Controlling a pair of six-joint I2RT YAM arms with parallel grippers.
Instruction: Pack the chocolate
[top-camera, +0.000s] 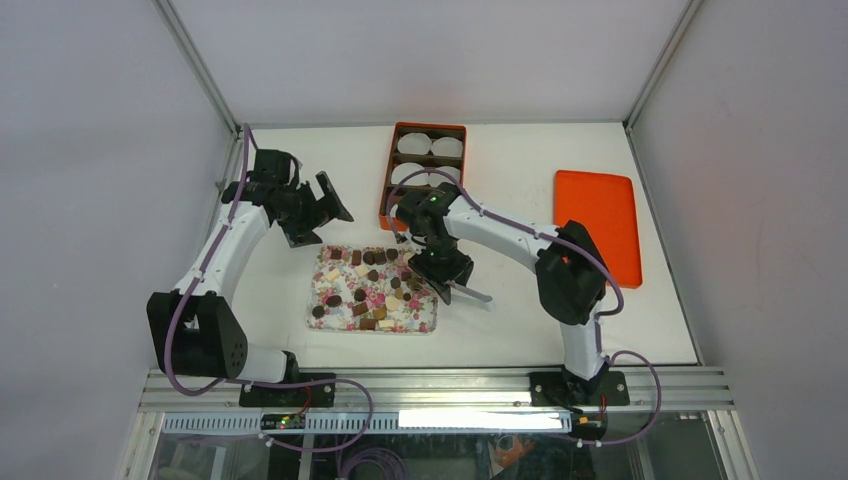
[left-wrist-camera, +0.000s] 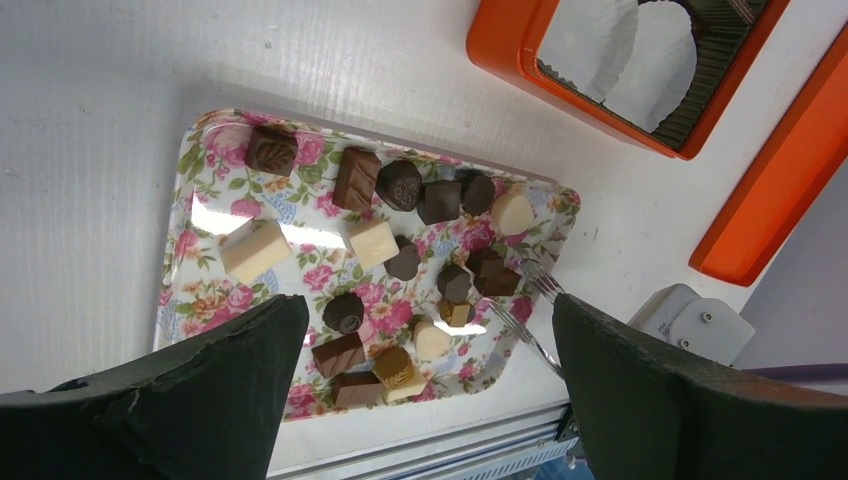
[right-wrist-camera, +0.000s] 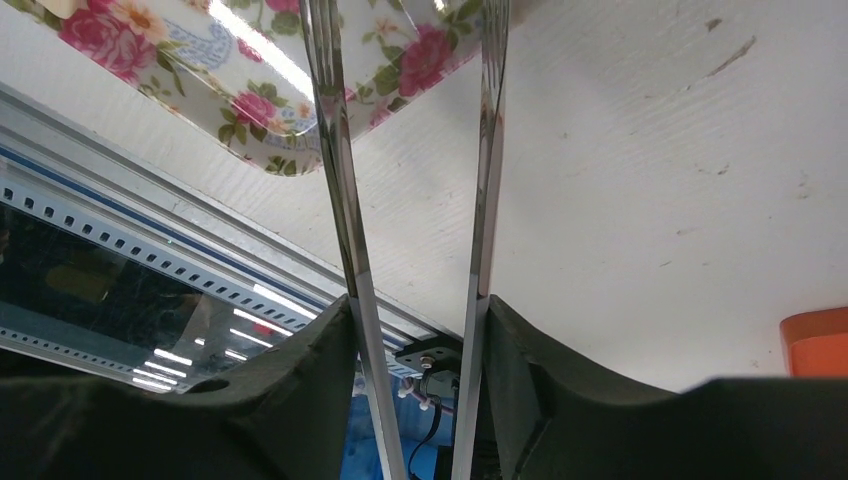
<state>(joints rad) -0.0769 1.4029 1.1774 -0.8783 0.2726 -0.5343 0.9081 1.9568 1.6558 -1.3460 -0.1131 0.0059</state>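
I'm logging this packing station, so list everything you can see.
chocolates: many, dark brown, light brown, cream; on floral tray
floral tray: one, white with pink flowers; table centre
orange box: one; far side of table
paper cups: several, white; inside orange box
orange lid: one; table's right side
tongs: one pair, silver; in right gripper
left gripper: black, open; by tray's far left corner
right gripper: black, shut on tongs; tray's right edge

You have one floral tray (left-wrist-camera: 203, 195) carrying at least seventeen chocolates (left-wrist-camera: 373, 243) (it is partly covered, so treat that as a floor). You also have one orange box (top-camera: 388, 180) showing at least five white paper cups (top-camera: 412, 143), one orange lid (top-camera: 597, 225), and one pair of metal tongs (right-wrist-camera: 340, 200).
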